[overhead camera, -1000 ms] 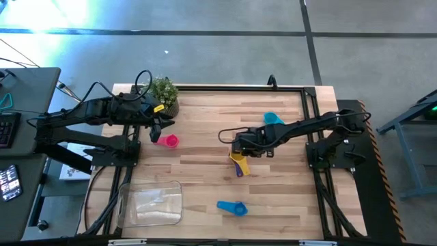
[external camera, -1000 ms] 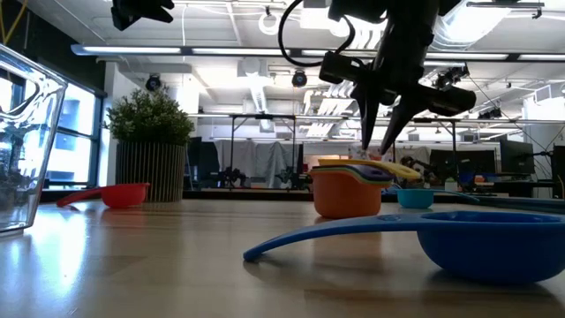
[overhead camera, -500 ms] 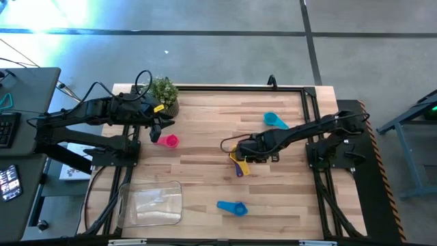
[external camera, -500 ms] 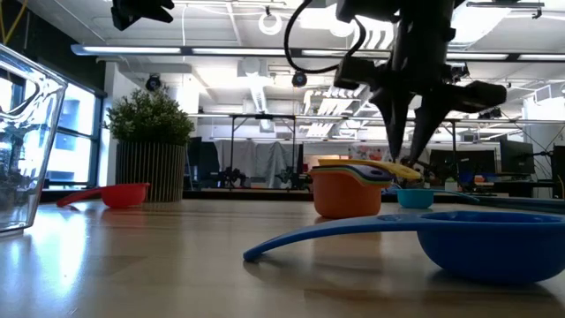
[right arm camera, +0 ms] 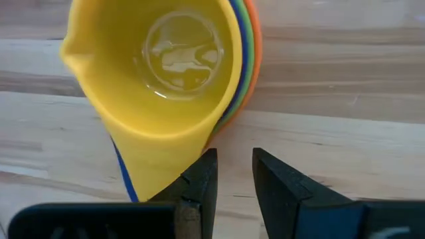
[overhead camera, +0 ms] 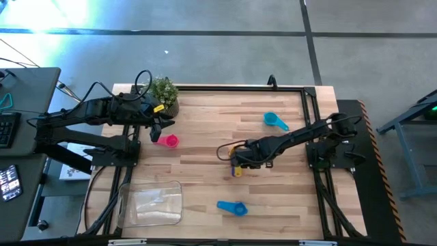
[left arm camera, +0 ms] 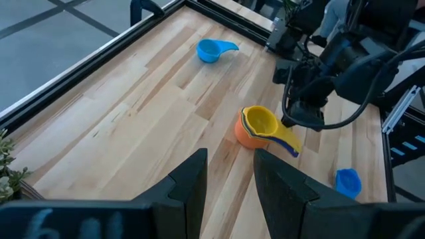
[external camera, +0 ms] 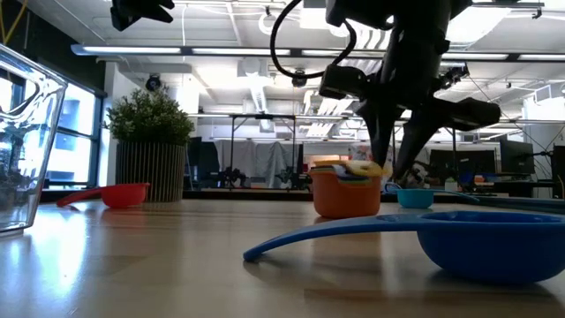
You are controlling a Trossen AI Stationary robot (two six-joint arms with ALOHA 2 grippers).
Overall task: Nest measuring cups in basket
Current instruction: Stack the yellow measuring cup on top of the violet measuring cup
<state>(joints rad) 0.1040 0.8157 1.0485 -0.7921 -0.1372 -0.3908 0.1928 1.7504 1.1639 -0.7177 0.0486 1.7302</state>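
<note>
A nested stack of cups (overhead camera: 237,162) stands on the table's middle: yellow on top, then green and blue, with orange outermost (right arm camera: 159,73). My right gripper (right arm camera: 234,159) is low beside the stack (external camera: 346,190), at the root of the yellow handle, and is narrowly open with bare wood in the gap. A red cup (overhead camera: 168,141), a light blue cup (overhead camera: 273,120) and a blue cup (overhead camera: 232,207) lie apart on the table. The clear basket (overhead camera: 151,203) sits near the near-left corner. My left gripper (overhead camera: 156,130) waits open above the red cup. My right gripper comes from above and slants down beside the stack. One finger (right arm camera: 199,176) stands against the edge of the yellow cup's handle (right arm camera: 156,169). Whether it touches the handle I cannot tell. Nothing lies between the fingers.
A small potted plant (overhead camera: 164,92) stands at the far left, close to my left arm. A black frame (overhead camera: 311,102) runs round the table's edges. Bare wood lies between the stack and the basket.
My right gripper has come down from above the stack and moved a little toward the near edge. Its fingertips now stand low beside the stack at the yellow handle. The left arm has kept still.
</note>
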